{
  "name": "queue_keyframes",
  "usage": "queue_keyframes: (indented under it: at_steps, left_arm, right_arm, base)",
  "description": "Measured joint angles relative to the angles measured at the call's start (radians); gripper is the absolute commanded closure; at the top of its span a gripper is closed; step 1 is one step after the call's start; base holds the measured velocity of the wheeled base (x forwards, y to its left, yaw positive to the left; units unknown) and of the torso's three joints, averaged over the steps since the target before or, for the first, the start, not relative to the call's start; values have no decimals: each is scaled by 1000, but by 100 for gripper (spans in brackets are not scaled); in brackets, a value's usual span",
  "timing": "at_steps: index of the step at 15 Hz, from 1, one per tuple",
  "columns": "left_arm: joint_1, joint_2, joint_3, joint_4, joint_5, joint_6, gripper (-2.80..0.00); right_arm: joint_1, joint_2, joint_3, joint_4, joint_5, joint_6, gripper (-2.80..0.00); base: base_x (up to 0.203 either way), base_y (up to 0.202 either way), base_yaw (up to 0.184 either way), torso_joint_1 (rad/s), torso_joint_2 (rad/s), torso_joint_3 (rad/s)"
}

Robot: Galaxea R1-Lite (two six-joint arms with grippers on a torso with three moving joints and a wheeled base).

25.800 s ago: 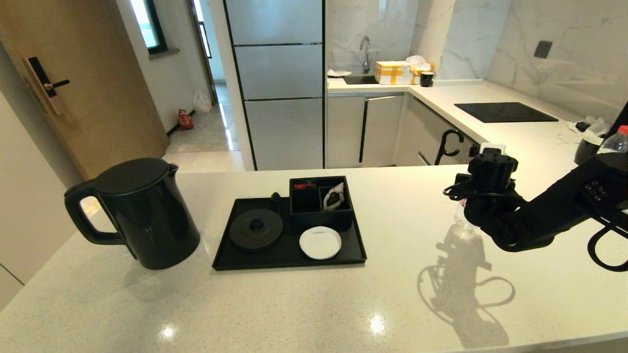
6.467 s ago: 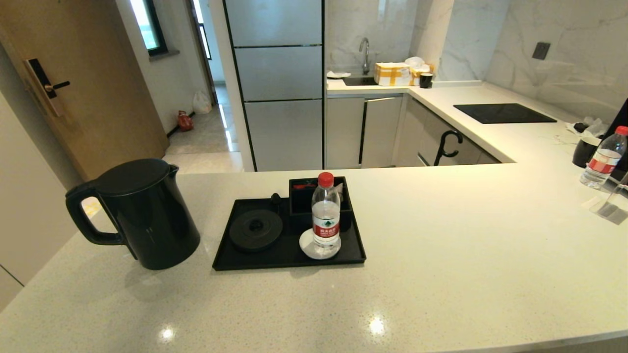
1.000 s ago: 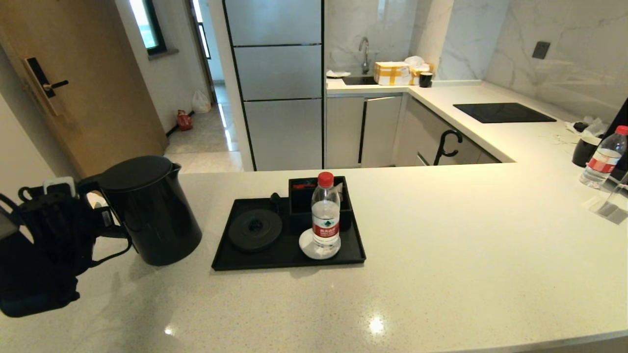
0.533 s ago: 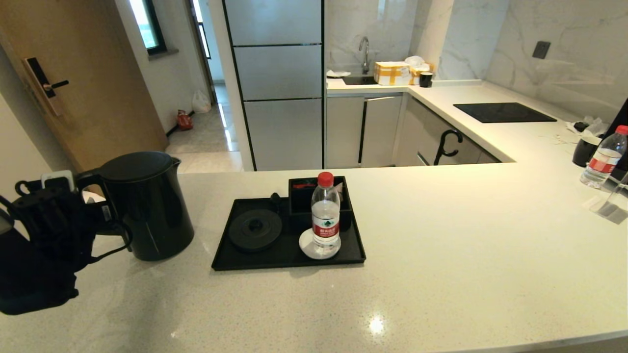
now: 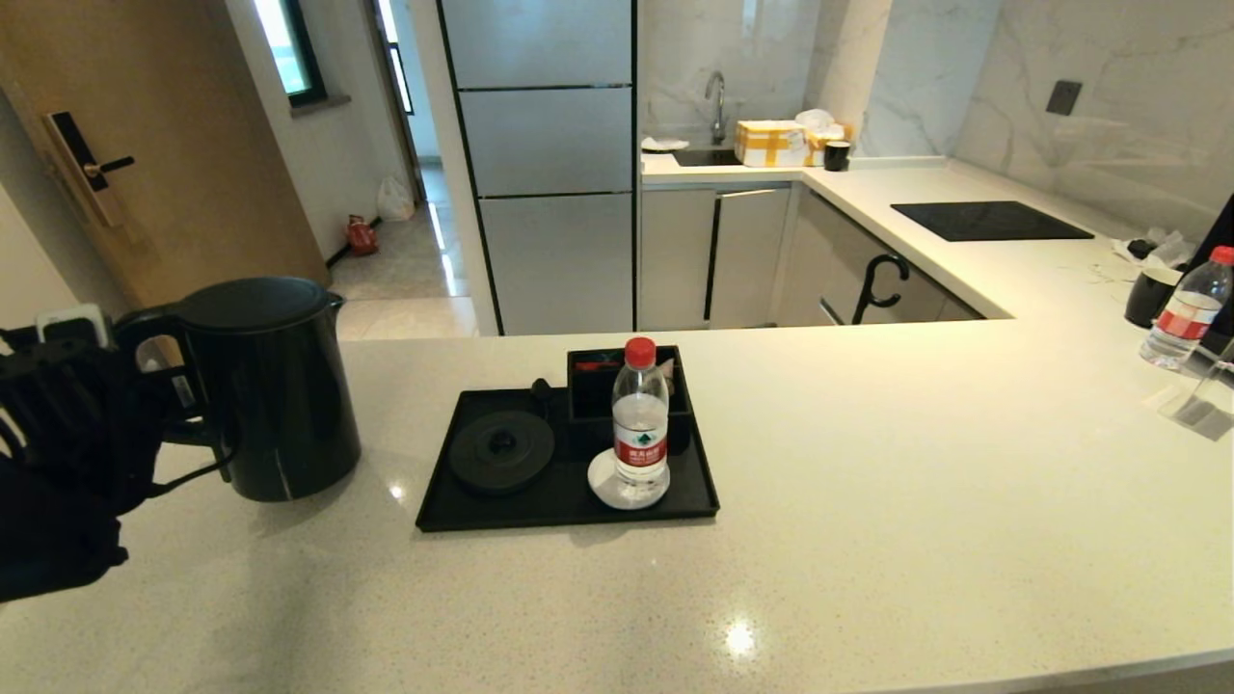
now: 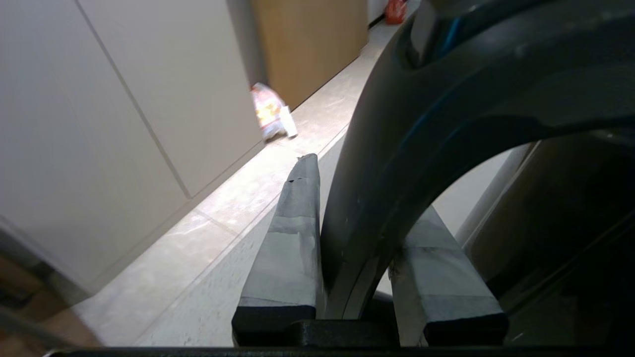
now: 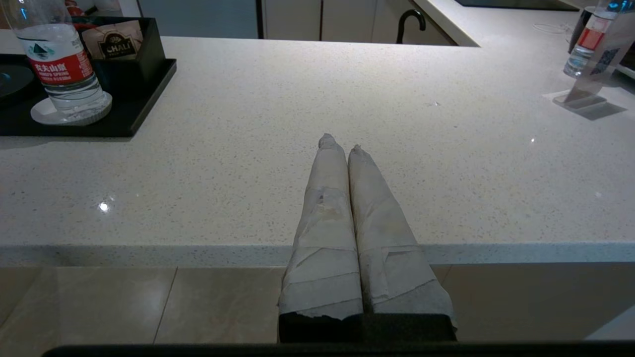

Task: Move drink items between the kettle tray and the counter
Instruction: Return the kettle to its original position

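A: Left of the head view, the left gripper (image 5: 169, 386) is on the kettle (image 5: 265, 390); its handle (image 5: 145, 371) is right in the grip.

B: The left wrist view confirms it: the fingers (image 6: 292, 248) are closed partway, one pad on each side of the black handle loop (image 6: 397, 163), pressed against it. That is a firm hold.

A: Kettle is upright at the far left of the head view, lid flat on top. Whether its base touches the counter (image 5: 868, 501) or hangs just above it, I cannot tell from here.

B: It sits well left of the kettle tray (image 5: 569, 501), apart from it. On the tray the round kettle base (image 5: 501, 451) is bare, in the tray's left half.

A: And the water bottle (image 5: 639, 419), red cap up, stands on the white coaster (image 5: 607, 487) in the tray's right half, just in front of the small divided box (image 5: 598, 386).

B: Right gripper (image 7: 342, 146) does not show in the head view. Its own camera has it held high at the counter's near edge, fingers pressed together tip to tip, nothing between them.

A: A second bottle (image 5: 1191, 308) stands at the far right edge of the head view, beside a dark cup (image 5: 1147, 299), with the black hob (image 5: 993, 220) farther back.
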Motion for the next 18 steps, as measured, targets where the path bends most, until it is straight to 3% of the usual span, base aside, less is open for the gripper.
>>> queue_keyframes:
  at_steps: [4, 7, 11, 15, 18]
  left_arm:
    - [-18, -110, -63, 189, -53, -61, 0]
    - [-35, -155, -93, 251, -80, -87, 0]
    - [-166, -229, -203, 516, -193, -147, 0]
    - [-289, -186, -289, 556, -198, -145, 0]
    - [-325, -147, -320, 556, -196, -142, 0]
  right_arm:
    - [1, 0, 0, 0, 0, 0, 0]
    - [0, 0, 0, 0, 0, 0, 0]
    - [0, 0, 0, 0, 0, 0, 0]
    - [-1, 0, 0, 0, 0, 0, 0]
    - [1, 0, 0, 0, 0, 0, 0]
  base:
    - [0, 0, 0, 0, 0, 0]
    - [0, 0, 0, 0, 0, 0]
    - [0, 0, 0, 0, 0, 0]
    - [0, 0, 0, 0, 0, 0]
    - [0, 0, 0, 0, 0, 0]
